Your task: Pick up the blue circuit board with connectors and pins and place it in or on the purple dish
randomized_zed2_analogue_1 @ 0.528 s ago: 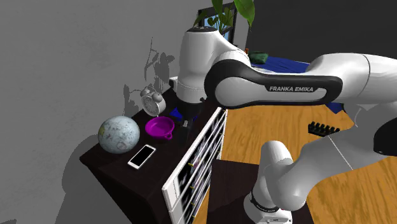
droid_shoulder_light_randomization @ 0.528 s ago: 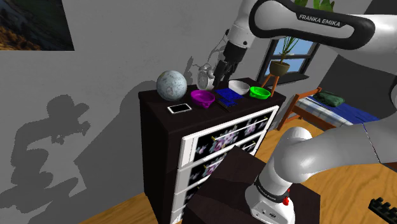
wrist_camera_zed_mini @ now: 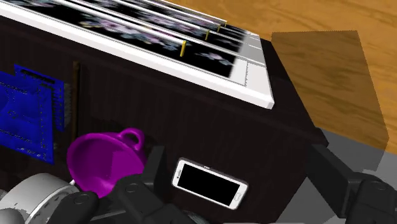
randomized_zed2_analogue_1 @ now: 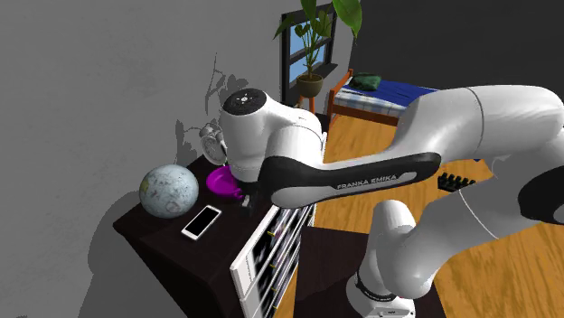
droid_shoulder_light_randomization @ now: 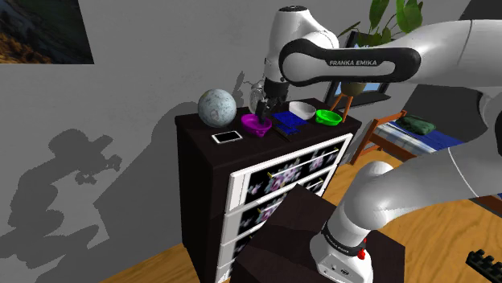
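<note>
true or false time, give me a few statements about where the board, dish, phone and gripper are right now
1. The blue circuit board lies flat on the dark dresser top, outside the purple dish. True.
2. The gripper is shut on the circuit board. False: its fingers stand apart and hold nothing.
3. The white smartphone lies inside the purple dish. False: it lies on the dresser top beside the dish.
4. A green bowl stands on the same dresser top. True.
5. The purple dish has a small loop handle. True.
</note>
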`<action>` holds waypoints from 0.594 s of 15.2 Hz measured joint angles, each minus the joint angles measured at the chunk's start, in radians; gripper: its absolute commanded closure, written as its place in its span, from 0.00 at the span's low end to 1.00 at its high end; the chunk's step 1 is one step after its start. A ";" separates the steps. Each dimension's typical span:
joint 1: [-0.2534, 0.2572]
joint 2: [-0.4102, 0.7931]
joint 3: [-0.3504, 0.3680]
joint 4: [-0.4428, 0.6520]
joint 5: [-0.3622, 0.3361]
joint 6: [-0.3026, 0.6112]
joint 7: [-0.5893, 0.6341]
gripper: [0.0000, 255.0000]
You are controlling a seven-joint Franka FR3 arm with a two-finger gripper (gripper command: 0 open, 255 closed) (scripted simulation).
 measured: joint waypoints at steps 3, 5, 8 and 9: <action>-0.044 0.093 0.075 -0.015 -0.116 0.055 0.099 0.00; -0.081 0.170 0.120 -0.016 -0.208 0.088 0.174 0.00; -0.133 0.274 0.178 -0.005 -0.354 0.097 0.291 0.00; -0.148 0.305 0.196 -0.005 -0.404 0.093 0.334 0.00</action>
